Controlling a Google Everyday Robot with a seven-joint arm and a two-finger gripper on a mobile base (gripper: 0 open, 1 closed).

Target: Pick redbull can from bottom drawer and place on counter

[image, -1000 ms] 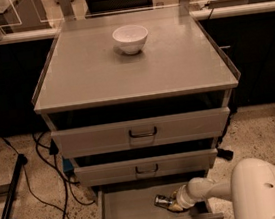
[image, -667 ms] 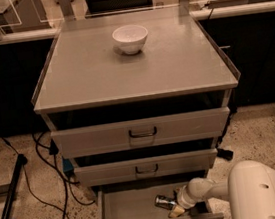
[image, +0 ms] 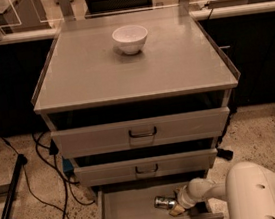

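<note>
The redbull can (image: 164, 202) lies on its side on the floor of the open bottom drawer (image: 125, 211), right of the middle, with a silver end facing left. My gripper (image: 177, 206) reaches into the drawer from the right, and its tip is right against the can's right end. My white arm (image: 260, 196) fills the lower right corner. The counter (image: 131, 64) is the cabinet's broad grey top, well above the gripper.
A white bowl (image: 130, 38) stands at the back middle of the counter. Two shut drawer fronts with dark handles (image: 142, 132) sit above the open drawer. Black cables (image: 52, 193) and a dark bar (image: 12, 198) lie on the floor to the left.
My gripper has edged a little lower and to the left in the drawer, staying at the can. The can has barely moved.
</note>
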